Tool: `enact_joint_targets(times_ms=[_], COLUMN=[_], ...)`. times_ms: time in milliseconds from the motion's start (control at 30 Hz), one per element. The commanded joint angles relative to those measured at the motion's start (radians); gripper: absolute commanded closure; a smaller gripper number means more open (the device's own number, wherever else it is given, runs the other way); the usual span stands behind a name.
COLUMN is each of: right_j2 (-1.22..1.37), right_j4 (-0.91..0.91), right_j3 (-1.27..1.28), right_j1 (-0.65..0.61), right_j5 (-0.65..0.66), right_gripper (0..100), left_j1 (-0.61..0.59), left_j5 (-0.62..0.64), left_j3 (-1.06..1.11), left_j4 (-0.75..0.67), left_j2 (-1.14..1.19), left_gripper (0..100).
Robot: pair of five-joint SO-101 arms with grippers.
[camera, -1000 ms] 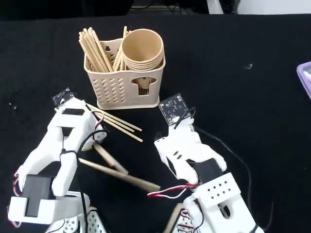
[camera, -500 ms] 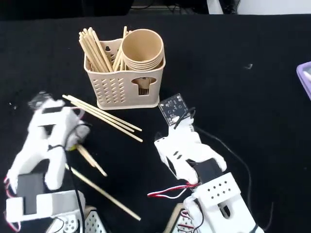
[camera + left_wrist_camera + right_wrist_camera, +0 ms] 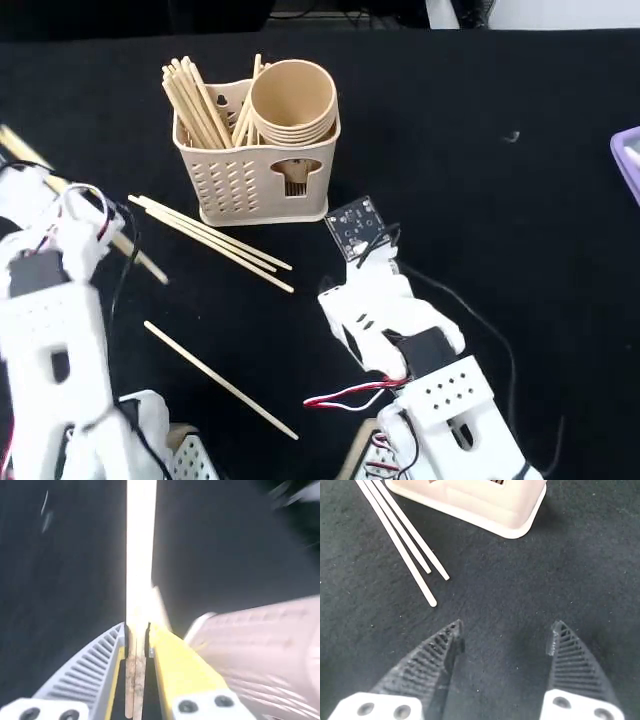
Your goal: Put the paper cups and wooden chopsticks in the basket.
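Note:
A beige basket (image 3: 250, 180) stands at the back of the black table, with stacked paper cups (image 3: 292, 100) and several wooden chopsticks (image 3: 195, 100) inside it. Three chopsticks (image 3: 215, 240) lie side by side just in front of it. One more chopstick (image 3: 220, 380) lies nearer the arms. At the far left my left arm (image 3: 45, 290) is raised, and my left gripper (image 3: 137, 630) is shut on two chopsticks (image 3: 140, 555) whose ends stick out over the table. My right gripper (image 3: 502, 630) hangs open, with nothing between its fingers, just in front of the basket's base (image 3: 480, 502) and beside the three chopsticks (image 3: 400, 535).
A purple object (image 3: 628, 155) shows at the right edge of the table. The right arm's cables (image 3: 350, 395) trail over the cloth near its base. Bare black cloth lies to the right of the basket.
My left arm has swung left and risen with two chopsticks in its gripper. A third chopstick has stayed behind on the table. The right arm has not moved.

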Motion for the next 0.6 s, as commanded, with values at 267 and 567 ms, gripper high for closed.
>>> enact_joint_targets(times_ms=[267,567], right_j2=[-0.033,-0.033], right_j4=[-0.051,-0.052], right_j3=[0.024,0.033], right_j1=[0.025,0.025], right_j5=[-0.005,-0.002], right_gripper=[72.7,72.7], left_j1=[0.177,0.367], left_j5=[-0.258,-0.275], left_j3=[-0.332,-0.338], left_j4=[-0.137,-0.476], left_j2=[-0.316,-0.175], left_gripper=[97,97])
